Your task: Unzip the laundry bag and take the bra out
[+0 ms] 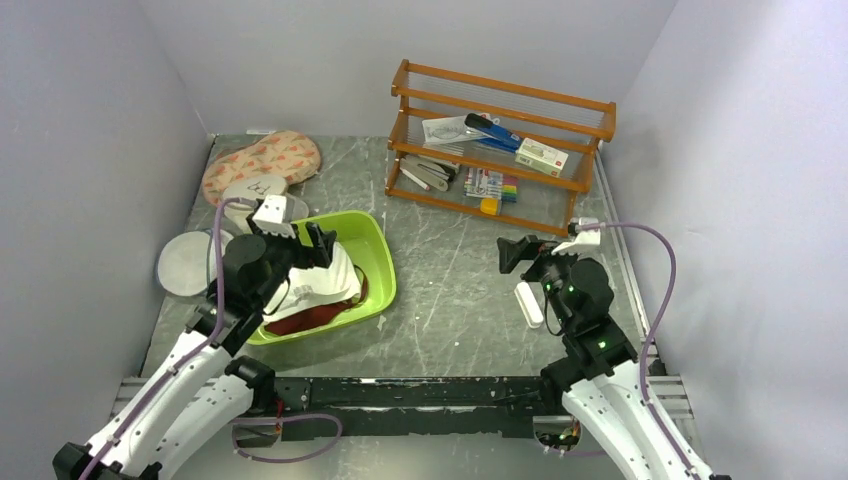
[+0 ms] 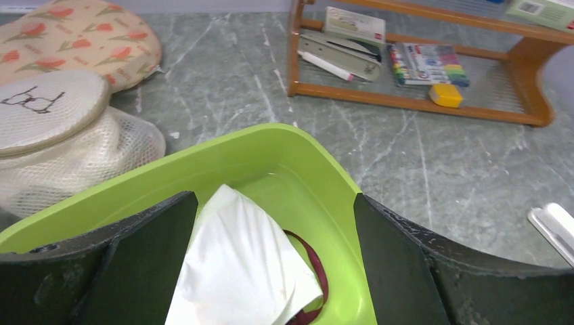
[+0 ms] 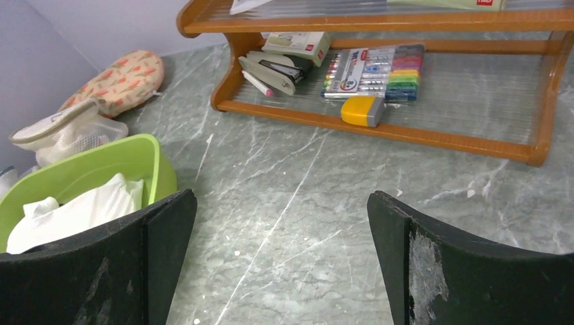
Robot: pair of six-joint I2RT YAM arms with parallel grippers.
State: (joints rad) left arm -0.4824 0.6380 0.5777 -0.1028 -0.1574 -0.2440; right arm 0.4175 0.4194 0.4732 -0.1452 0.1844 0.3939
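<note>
- Laundry bag (image 1: 262, 160): flat on the counter (image 1: 450, 290), upper left of the overhead frame.
- I judge it soft, light and floppy; pinch its rim, not the padded middle.
- Left pincer (image 2: 271, 203), right pincer (image 3: 279, 203): both spread wide, empty.

Left arm (image 1: 185, 365) and right arm (image 1: 610, 410): white tubular links joined by black housings. A lilac cable (image 1: 664, 290) leads to a white camera block (image 1: 588, 234) at each wrist; green indicator lights (image 1: 600, 343) dot the right arm. Left gripper (image 1: 315, 245) and right gripper (image 1: 518, 255): broad matte-black fingers (image 3: 433, 271), scuffed grey.
</note>
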